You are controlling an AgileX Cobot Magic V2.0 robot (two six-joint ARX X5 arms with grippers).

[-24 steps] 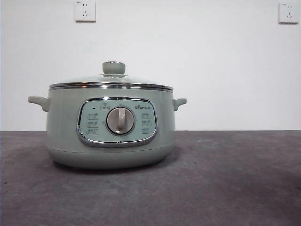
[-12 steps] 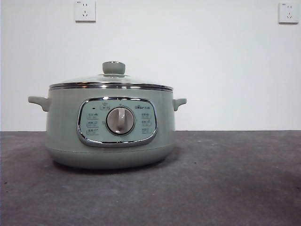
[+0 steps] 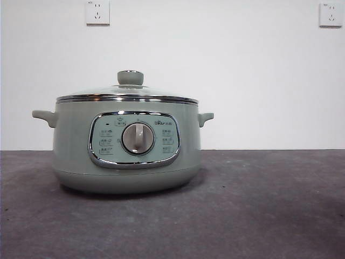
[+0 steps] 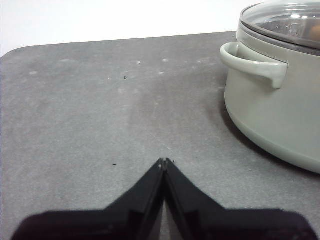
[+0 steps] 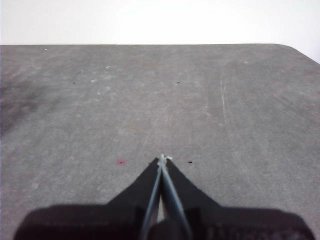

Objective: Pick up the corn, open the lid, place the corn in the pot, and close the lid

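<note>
**Pot sitting lidded, both grippers waiting with nothing in them**

So the pale green electric pot [image 3: 126, 145] is sitting on the dark grey table [image 3: 259, 210], a bit left of centre in the front view, with its chrome-framed control panel [image 3: 134, 140] and silver dial [image 3: 138, 138] facing the camera. The glass lid [image 3: 128, 93] is resting flat on the rim, green knob [image 3: 130, 77] pointing straight up, and small handles are sticking out at each side.

The left gripper [image 4: 164, 162] is hanging low over the table, its jaws pressed together tip to tip and pinching nothing. The pot is showing near it in that wrist view, one side handle [image 4: 252, 62] facing the camera. Through the lid there's a small orange-ish spot inside the pot, too small to tell what it is.

The right gripper [image 5: 162, 159] is hanging over bare table, jaws also pressed together, holding nothing.

Two white wall sockets [image 3: 97, 12] are showing on the far wall.
</note>
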